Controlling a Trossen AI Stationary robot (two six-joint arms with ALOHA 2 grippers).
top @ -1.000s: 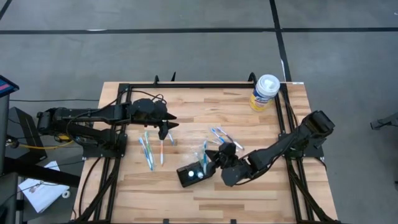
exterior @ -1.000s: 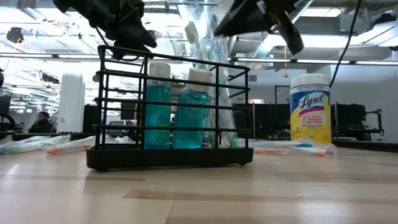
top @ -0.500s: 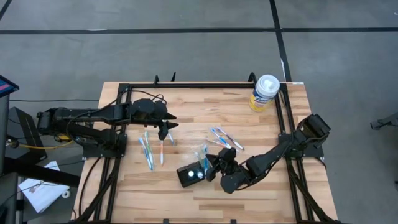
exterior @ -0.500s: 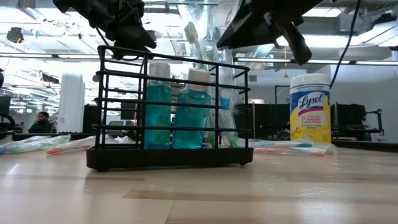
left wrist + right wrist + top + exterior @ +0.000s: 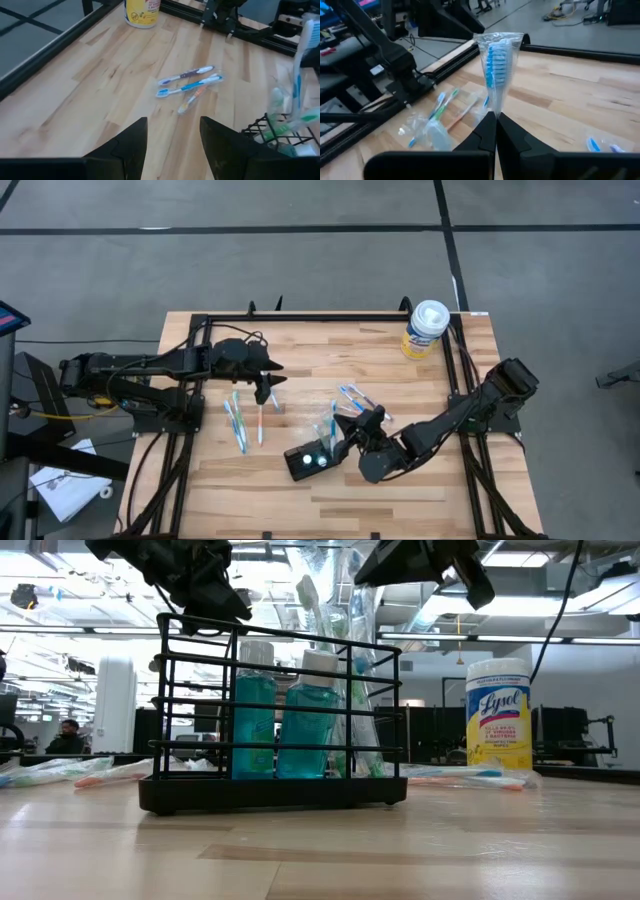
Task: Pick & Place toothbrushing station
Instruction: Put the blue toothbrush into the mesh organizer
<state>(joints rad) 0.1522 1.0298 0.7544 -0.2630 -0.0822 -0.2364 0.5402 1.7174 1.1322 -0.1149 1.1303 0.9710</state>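
Risk, as I judge it: right gripper (image 5: 492, 122), fingers clenched on a wrapped toothbrush (image 5: 497, 60) just above the toothbrushing station (image 5: 312, 459) at the surface's front, could snag its wires; left gripper (image 5: 268, 385) hangs released, well apart.

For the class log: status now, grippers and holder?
Right gripper shut on wrapped toothbrush, above black holder. Left gripper open, empty, waiting over loose toothbrushes. Nothing blocking.

Bright overhead light, soft shadows, perhaps backlit
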